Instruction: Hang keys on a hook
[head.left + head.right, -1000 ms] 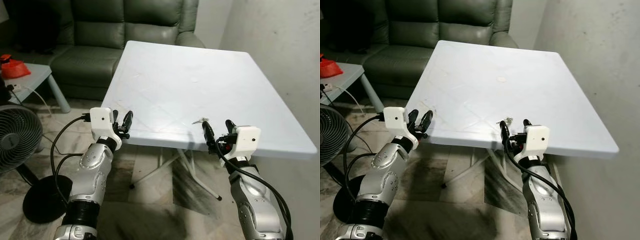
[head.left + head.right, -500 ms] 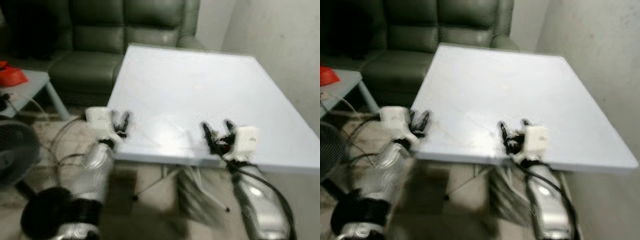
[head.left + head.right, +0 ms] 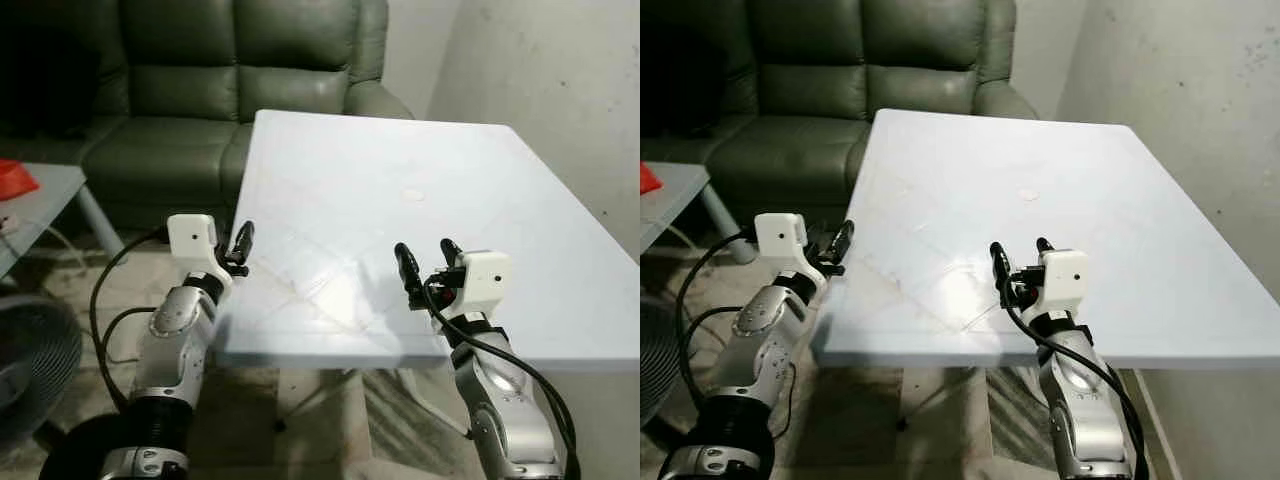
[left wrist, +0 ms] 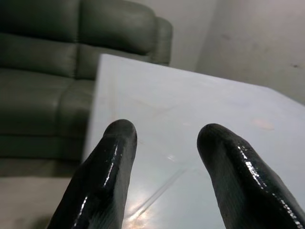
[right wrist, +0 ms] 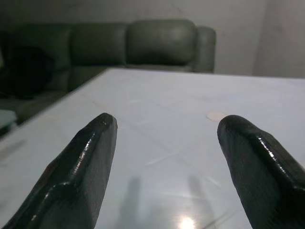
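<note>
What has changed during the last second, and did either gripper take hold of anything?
The whole view has shifted, so the robot has come closer to the white table. The left gripper and the right gripper, earlier at the table's near edge, now reach over its top. Nothing was taken hold of: both pairs of fingers stay open with nothing between them. The table and the green sofa look unmoved.
</note>
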You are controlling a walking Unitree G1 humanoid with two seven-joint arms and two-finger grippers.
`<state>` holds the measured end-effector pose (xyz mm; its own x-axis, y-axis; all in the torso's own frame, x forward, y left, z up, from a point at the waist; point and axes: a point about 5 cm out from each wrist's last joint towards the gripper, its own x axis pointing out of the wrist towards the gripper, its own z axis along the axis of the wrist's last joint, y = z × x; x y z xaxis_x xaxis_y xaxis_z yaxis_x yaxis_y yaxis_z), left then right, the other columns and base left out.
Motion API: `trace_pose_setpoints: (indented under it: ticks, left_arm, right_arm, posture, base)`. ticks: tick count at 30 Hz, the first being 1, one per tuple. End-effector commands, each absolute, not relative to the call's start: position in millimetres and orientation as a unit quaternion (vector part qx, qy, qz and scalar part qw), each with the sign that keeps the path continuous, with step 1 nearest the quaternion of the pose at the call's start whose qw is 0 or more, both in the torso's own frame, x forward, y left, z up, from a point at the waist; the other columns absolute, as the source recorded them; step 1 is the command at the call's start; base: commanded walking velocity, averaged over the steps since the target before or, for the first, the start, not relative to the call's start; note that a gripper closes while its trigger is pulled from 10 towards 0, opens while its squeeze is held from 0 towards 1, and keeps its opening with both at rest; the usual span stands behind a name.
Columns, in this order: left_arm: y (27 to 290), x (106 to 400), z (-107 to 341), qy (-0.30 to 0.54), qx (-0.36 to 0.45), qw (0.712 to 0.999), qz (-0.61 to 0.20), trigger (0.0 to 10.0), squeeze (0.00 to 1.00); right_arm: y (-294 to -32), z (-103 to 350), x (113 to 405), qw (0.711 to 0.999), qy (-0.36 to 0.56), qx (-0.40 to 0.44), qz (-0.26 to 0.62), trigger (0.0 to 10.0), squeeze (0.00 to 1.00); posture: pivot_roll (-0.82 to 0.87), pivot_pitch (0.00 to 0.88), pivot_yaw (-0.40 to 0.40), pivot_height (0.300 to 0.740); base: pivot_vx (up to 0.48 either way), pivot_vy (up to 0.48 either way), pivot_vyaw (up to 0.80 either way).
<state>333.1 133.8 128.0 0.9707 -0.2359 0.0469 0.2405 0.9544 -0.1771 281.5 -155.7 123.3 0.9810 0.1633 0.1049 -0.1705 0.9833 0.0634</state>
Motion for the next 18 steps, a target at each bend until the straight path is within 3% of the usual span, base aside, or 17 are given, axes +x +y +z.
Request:
trace_pose_setpoints:
  ticks: [1,3,4,18]
  left_arm:
    - [142.5,334.2,136.6,-0.037,-0.079,0.99,-0.107,10.0,0.0]
    - [141.8,333.0,138.6,-0.049,-0.081,0.99,-0.108,10.0,0.0]
    - [138.9,331.9,138.7,-0.049,-0.078,0.989,-0.118,10.0,0.0]
    - [116.8,317.0,138.0,-0.069,-0.034,0.979,-0.187,10.0,0.0]
  right_arm:
    - [-152.4,127.3,283.2,0.993,-0.053,0.053,0.091,10.0,0.0]
    - [-151.2,126.7,282.8,0.992,-0.051,0.065,0.095,10.0,0.0]
    - [-151.9,126.3,283.0,0.993,-0.05,0.064,0.088,10.0,1.0]
    - [-155.5,126.4,283.1,0.994,-0.051,0.043,0.086,10.0,1.0]
  posture:
    - [-0.17,0.0,-0.056,0.74]
    - [-0.17,0.0,-0.056,0.74]
    - [-0.17,0.0,-0.056,0.74]
    - [-0.16,0.0,-0.061,0.74]
  base:
    - [0.0,0.0,0.0]
    - [0.0,0.0,0.0]
    - [0.0,0.0,0.0]
    - [0.0,0.0,0.0]
